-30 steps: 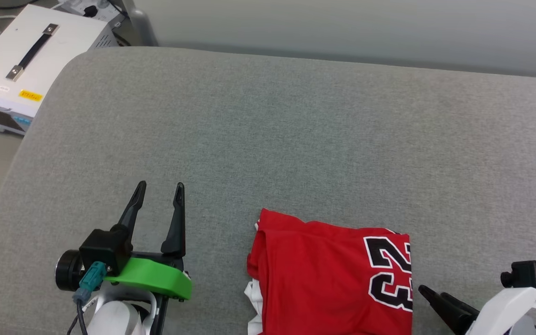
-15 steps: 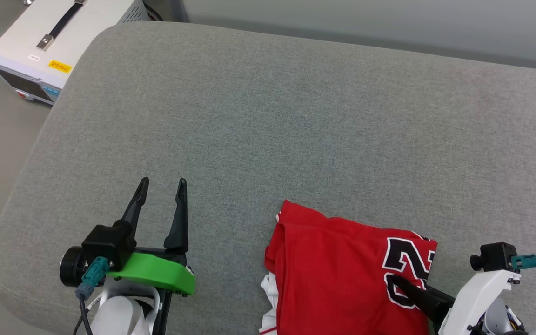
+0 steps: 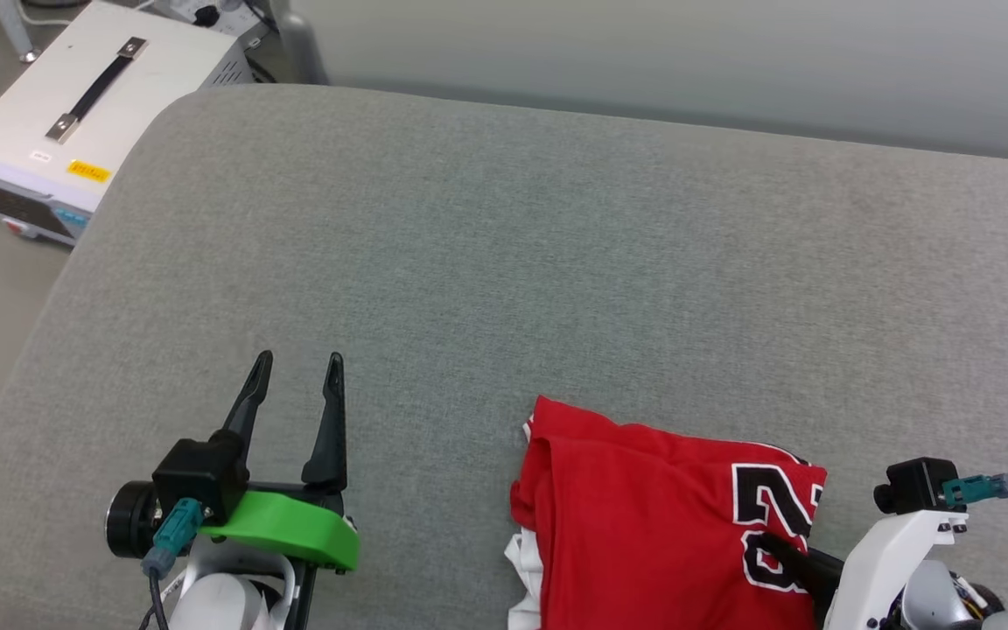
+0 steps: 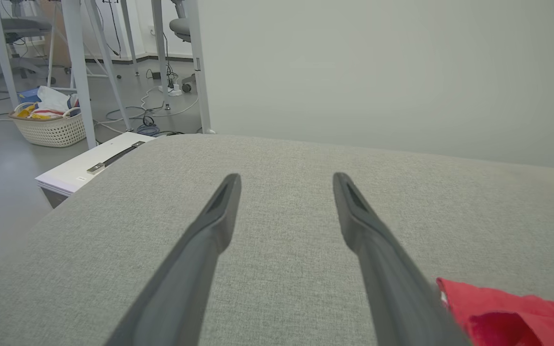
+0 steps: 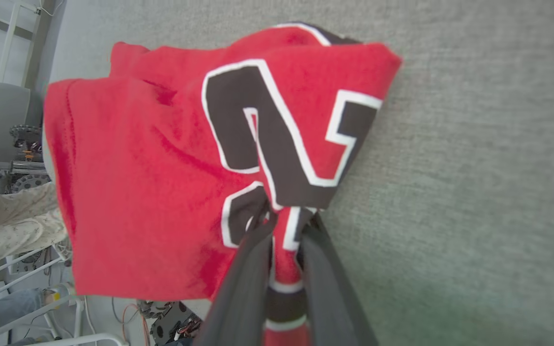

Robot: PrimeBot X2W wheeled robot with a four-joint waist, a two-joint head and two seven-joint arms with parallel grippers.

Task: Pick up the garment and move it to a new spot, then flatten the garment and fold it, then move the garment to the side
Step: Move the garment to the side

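Right hand (image 5: pixel 286 218) is clamped down on the garment (image 3: pixel 644 516), its two dark fingers (image 5: pixel 250 269) pinching a bunch of red fabric right at the black, white-outlined number. The red jersey lies folded at about 5 o'clock on the grey upholstered cushion (image 3: pixel 504 262) in the head view, a bit of white fabric poking out at its 7 o'clock corner. The pinched edge near the number is puckered up. Over at 7 o'clock, the left hand (image 3: pixel 298 360) hangs above bare cushion, fingers spread wide and holding nothing, well apart from the jersey. Off the cushion at 10 o'clock sits a white equipment case (image 3: pixel 75 114) with a black handle, and the left wrist view catches a woven laundry basket (image 4: pixel 51 127) on the floor beyond it.
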